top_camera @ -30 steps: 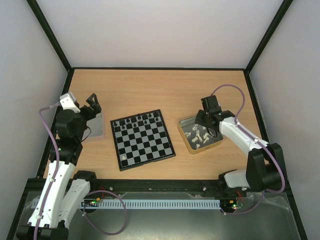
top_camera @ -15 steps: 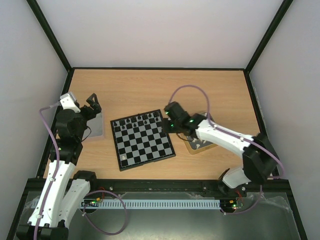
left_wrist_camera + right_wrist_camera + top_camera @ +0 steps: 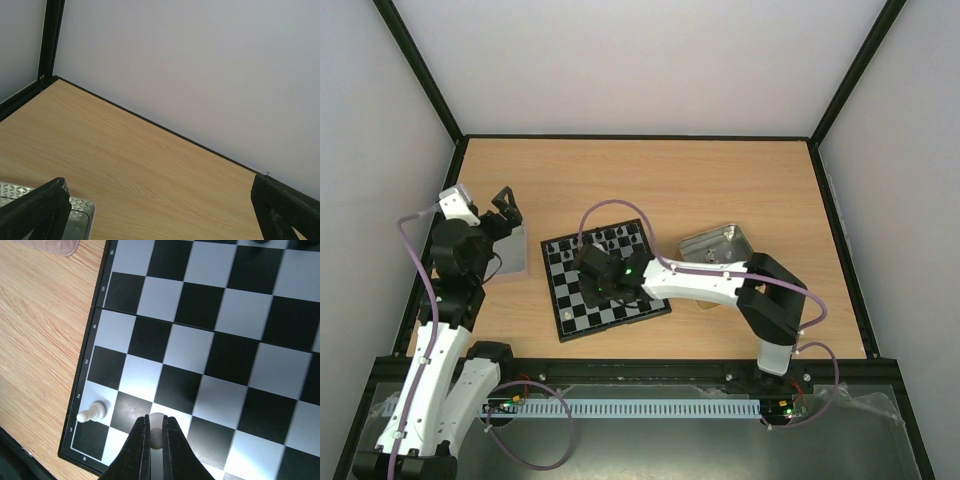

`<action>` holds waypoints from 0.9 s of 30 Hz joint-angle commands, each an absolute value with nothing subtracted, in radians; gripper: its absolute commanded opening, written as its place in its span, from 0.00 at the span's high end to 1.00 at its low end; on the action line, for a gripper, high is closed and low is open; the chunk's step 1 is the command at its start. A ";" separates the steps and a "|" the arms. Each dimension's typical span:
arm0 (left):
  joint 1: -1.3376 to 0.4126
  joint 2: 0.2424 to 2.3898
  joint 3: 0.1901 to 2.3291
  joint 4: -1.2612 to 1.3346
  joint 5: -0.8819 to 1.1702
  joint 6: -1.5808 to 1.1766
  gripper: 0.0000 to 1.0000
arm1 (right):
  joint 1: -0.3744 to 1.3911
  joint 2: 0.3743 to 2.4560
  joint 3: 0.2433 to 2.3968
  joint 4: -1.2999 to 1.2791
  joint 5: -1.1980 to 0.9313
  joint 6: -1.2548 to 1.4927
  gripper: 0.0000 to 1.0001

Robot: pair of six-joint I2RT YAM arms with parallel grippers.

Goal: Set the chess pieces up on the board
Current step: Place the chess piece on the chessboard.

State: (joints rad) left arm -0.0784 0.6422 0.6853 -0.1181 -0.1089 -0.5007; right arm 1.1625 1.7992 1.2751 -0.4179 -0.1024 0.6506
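Right gripper [image 3: 156, 418] is pressed together on a small white piece [image 3: 157, 436], pinched right at the fingertips, over the near-left corner of the board [image 3: 235, 315], third column in, by the first two rows. Left gripper [image 3: 508, 207] is spread wide, holding nothing, parked at the left side of the table. Main risk: a white pawn [image 3: 93, 411] stands two columns over, near the fingers. If you drift left on the way down, or the jaws swing out on release, you'll likely knock it. Second risk: the piece is tiny and gripped high, so letting go before its base is seated could tip it or leave it across a square line. I can't tell whether it touches the board yet. The right wrist view gives you the pinch, the pawn and the row numbers. The top view hides the pinch under the arm, but shows the black pieces [image 3: 597, 240] lined up on the far rows and the gold-rimmed tray [image 3: 725, 238] to the right. The left wrist view shows only table [image 3: 125, 165], wall and a tray corner.
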 commanded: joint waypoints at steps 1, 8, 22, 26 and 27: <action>-0.073 0.633 0.686 -0.098 -0.121 -0.497 0.00 | 1.192 1.858 1.340 -0.474 -0.048 0.638 0.98; -0.074 0.630 0.686 -0.098 -0.123 -0.497 0.00 | 1.217 1.902 1.359 -0.473 -0.072 0.638 0.98; -0.074 0.627 0.686 -0.100 -0.124 -0.495 0.00 | 1.230 1.940 1.355 -0.432 -0.147 0.605 0.98; -0.074 0.626 0.686 -0.103 -0.129 -0.495 0.00 | 1.233 1.951 1.354 -0.417 -0.156 0.604 0.98; -0.074 0.625 0.686 -0.103 -0.129 -0.495 0.00 | 1.234 1.954 1.356 -0.414 -0.156 0.603 0.98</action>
